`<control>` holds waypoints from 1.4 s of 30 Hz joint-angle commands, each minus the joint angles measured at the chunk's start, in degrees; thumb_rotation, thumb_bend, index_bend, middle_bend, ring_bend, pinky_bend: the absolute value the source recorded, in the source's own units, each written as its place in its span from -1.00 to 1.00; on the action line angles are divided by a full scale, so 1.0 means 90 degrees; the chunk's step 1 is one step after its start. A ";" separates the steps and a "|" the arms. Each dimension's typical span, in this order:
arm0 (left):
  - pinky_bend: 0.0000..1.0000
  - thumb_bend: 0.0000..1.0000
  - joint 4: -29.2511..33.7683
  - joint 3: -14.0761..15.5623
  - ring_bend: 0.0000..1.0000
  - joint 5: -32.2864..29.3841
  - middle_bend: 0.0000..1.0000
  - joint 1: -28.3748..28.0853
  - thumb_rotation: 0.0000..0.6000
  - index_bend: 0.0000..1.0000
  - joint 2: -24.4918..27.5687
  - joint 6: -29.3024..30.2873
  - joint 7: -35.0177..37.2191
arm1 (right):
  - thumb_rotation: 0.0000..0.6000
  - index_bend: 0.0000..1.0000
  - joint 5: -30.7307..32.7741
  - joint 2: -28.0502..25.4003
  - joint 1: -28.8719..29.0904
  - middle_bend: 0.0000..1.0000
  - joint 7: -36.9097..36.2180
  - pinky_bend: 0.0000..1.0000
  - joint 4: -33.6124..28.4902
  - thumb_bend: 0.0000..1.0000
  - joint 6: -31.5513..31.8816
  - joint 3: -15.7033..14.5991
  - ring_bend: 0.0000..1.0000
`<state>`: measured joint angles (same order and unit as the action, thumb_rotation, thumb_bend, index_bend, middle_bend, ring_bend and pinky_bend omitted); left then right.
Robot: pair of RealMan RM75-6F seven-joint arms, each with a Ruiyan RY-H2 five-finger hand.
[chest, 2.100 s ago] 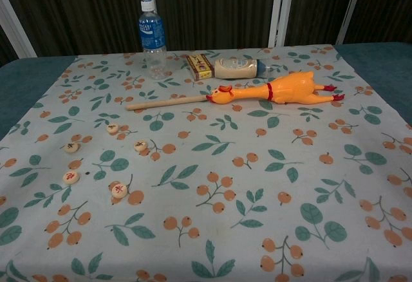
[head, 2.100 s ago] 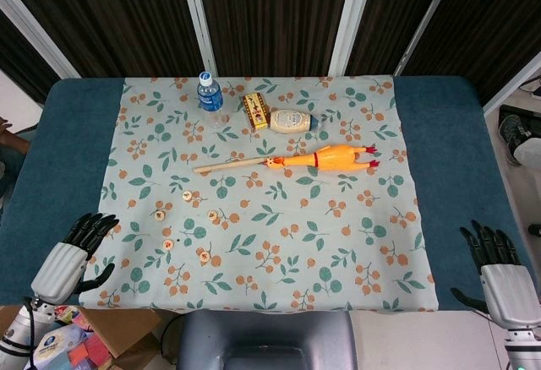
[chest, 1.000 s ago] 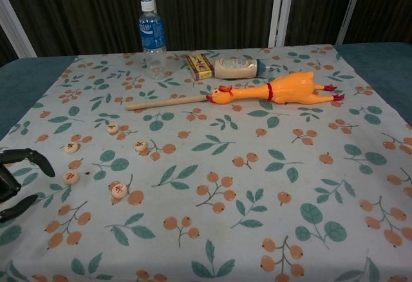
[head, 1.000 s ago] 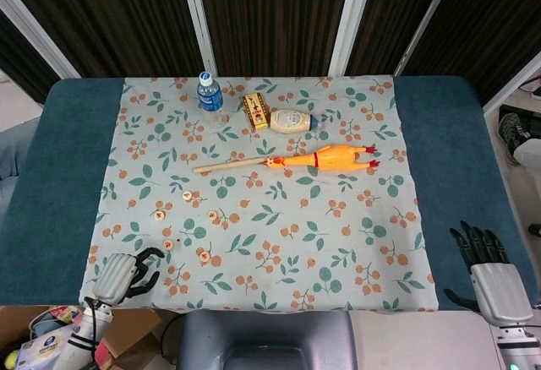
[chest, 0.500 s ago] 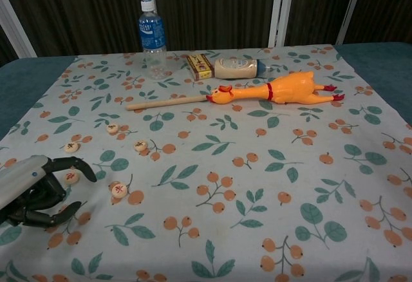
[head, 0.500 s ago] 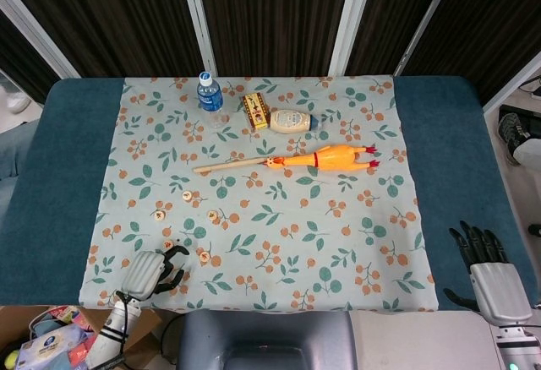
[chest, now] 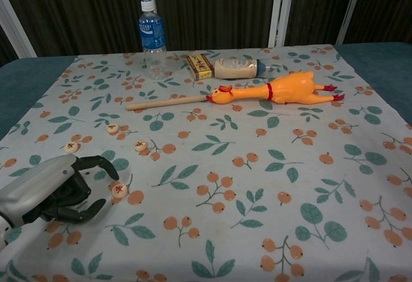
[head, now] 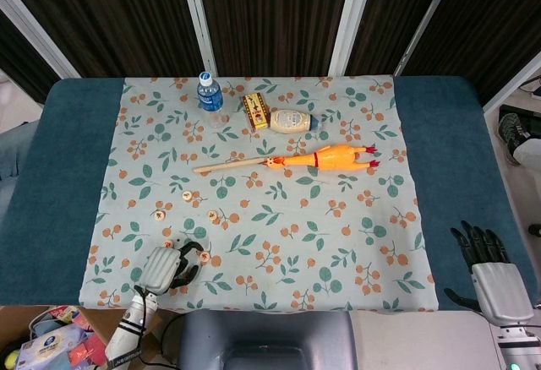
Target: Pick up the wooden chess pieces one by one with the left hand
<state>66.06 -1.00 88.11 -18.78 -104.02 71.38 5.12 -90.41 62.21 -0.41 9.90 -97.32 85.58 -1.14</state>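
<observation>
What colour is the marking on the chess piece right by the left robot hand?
Red, on the pale wooden chess piece; clearest in the chest view, beside the left robot hand.

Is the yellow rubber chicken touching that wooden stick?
Touching. In the chest view the rubber chicken's beak meets the end of the wooden stick, with no cloth between them.

A table topped in dark teal carried a pale floral cloth spread over its middle, leaving teal bands bare at both sides. On the cloth lay a water bottle, a small box, a jar on its side, a wooden stick, a rubber chicken and several round wooden chess pieces.
</observation>
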 commanded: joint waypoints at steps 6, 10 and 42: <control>1.00 -0.19 -0.0091 -0.0059 1.00 -0.0095 1.00 -0.0094 1.00 -0.23 -0.0185 -0.0088 -0.0048 | 1.00 -1.00 -0.0023 -0.0012 -0.0006 -1.00 -0.0035 -1.00 0.0006 -0.73 0.0021 -0.0009 -1.00; 1.00 -0.19 -0.0166 -0.0064 1.00 -0.0132 1.00 -0.0132 1.00 -0.21 -0.0250 -0.0135 -0.0098 | 1.00 -1.00 -0.0029 -0.0018 -0.0011 -1.00 -0.0047 -1.00 0.0003 -0.74 0.0031 -0.0012 -1.00; 1.00 -0.19 -0.0151 -0.0072 1.00 -0.0240 1.00 -0.0255 1.00 0.05 -0.0182 -0.0176 -0.0024 | 1.00 -1.00 -0.0027 -0.0026 -0.0036 -1.00 -0.0011 -1.00 -0.0017 -0.73 0.0053 -0.0027 -1.00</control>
<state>64.49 -1.58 85.84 -21.07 -105.85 69.59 4.81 -90.67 61.98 -0.74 9.80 -97.48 86.06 -1.38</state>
